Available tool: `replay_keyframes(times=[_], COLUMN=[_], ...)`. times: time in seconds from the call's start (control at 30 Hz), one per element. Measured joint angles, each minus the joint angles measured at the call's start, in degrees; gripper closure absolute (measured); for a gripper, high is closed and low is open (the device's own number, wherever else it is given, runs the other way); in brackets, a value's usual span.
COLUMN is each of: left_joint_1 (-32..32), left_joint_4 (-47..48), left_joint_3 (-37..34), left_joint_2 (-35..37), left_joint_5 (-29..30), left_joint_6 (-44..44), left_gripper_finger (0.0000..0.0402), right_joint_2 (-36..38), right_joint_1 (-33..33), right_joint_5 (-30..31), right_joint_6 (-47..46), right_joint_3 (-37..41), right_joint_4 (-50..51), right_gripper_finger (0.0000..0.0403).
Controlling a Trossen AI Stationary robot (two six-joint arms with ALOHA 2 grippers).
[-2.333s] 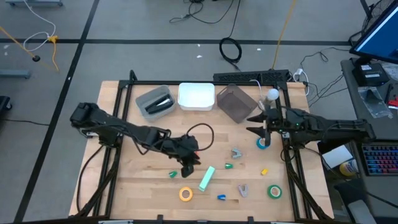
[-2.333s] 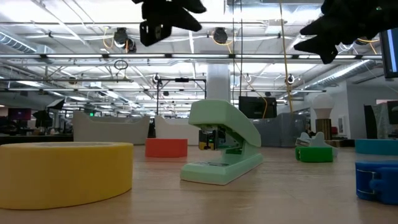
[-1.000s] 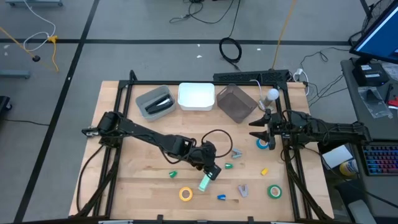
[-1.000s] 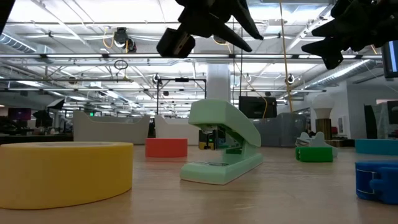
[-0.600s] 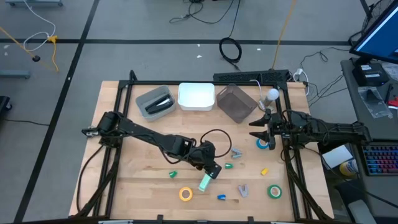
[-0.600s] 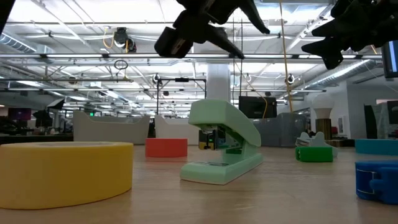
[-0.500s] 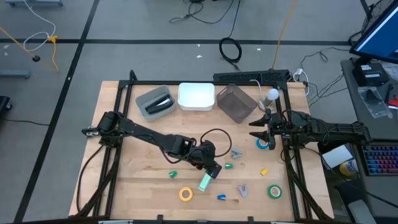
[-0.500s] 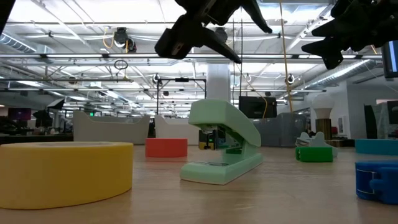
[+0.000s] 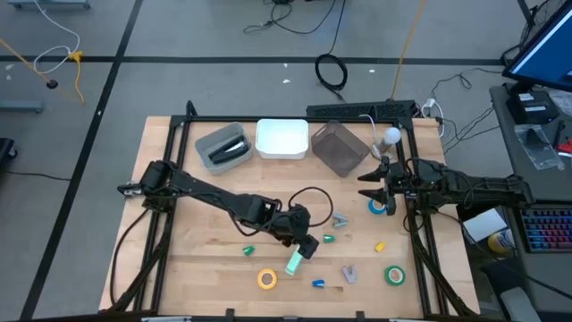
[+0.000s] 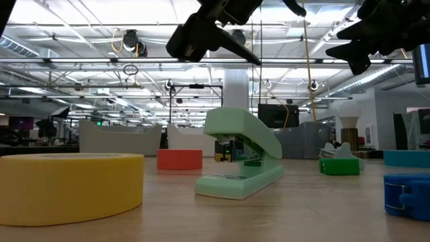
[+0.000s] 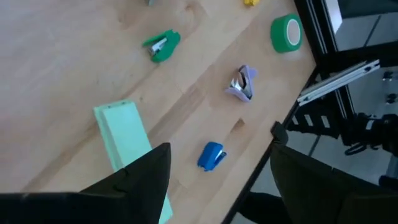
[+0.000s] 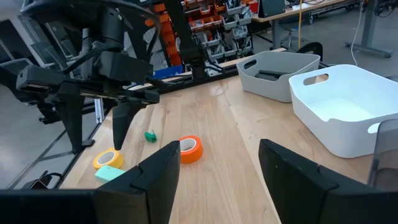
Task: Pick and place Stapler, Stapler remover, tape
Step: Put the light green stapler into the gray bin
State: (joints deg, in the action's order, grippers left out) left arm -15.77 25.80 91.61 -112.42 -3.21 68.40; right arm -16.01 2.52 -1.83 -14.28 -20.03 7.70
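Observation:
The mint-green stapler (image 9: 295,262) (image 10: 238,158) stands on its base on the table near the front. My left gripper (image 9: 307,247) (image 11: 221,140) hovers open well above its far end, touching nothing. Tape rolls lie flat: yellow (image 9: 267,279) by the stapler, green (image 9: 394,275) at the front right, blue (image 9: 379,207) under my right gripper (image 9: 374,188) (image 12: 219,144), which hangs open above it, and orange (image 12: 189,149). Small staple removers lie scattered: grey (image 9: 340,219), grey (image 9: 349,273), green (image 9: 329,239), blue (image 9: 318,283).
Three bins stand along the far edge: a grey one (image 9: 223,145) with a dark thing inside, a white one (image 9: 282,139) and a dark see-through one (image 9: 340,148). A green bit (image 9: 248,251) and a yellow bit (image 9: 380,246) lie on the wood. A black frame (image 9: 420,241) borders the table.
My left gripper has opened wide while moving right and down to over the stapler's far end. The stapler has not moved.

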Motion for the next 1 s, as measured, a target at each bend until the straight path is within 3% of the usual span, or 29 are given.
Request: replay_keyframes(times=[0.47,1.0], left_joint_1=[-2.7,-1.2], left_joint_4=[4.4,5.4], left_joint_3=[0.0,-0.1], left_joint_2=[-1.7,-6.2], left_joint_5=[0.6,-2.4], left_joint_6=[8.6,7.1], left_gripper_finger=[0.0128,0.0128], right_joint_2=[0.0,0.0], right_joint_1=[0.0,0.0], right_joint_5=[0.0,0.0], right_joint_6=[0.0,0.0], right_joint_3=[0.0,0.0], right_joint_4=[0.0,-0.2], right_gripper_finger=[0.0193,0.0193])
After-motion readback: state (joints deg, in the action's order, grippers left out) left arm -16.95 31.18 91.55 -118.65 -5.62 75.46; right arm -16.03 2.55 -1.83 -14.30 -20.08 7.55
